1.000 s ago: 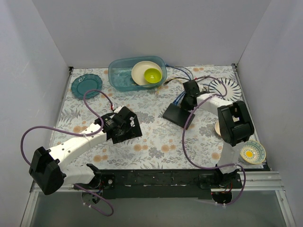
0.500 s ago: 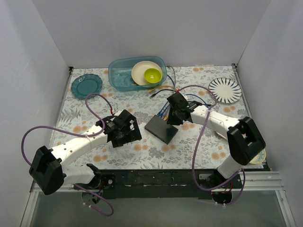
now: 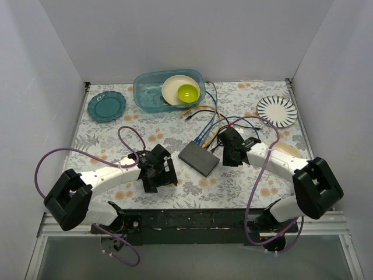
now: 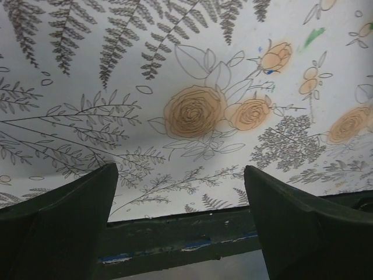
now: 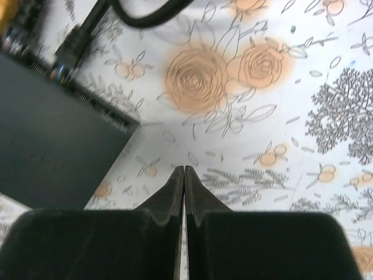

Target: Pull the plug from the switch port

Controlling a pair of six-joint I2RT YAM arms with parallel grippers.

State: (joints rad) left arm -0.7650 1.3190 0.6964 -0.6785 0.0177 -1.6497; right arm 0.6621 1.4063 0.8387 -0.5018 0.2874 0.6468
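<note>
The switch (image 3: 200,157) is a flat black box lying on the flowered cloth at mid-table, with several cables plugged into its far edge. In the right wrist view the switch (image 5: 46,146) fills the left side, and a black plug (image 5: 73,46) sits in a port on its edge. My right gripper (image 3: 228,158) hovers just right of the switch; its fingers (image 5: 184,175) are shut on nothing. My left gripper (image 3: 166,178) is open and empty, low over the cloth left of the switch, pointing toward the table's near edge (image 4: 175,233).
A teal see-through tub (image 3: 169,90) with a cream plate and a green bowl stands at the back. A teal plate (image 3: 106,105) lies back left, a striped plate (image 3: 277,111) back right. Loose cables (image 3: 213,114) run from the switch toward the tub.
My right gripper dragged the switch toward the left and the near edge, then let it go; the switch now lies flat. The left gripper shifted toward the near edge.
</note>
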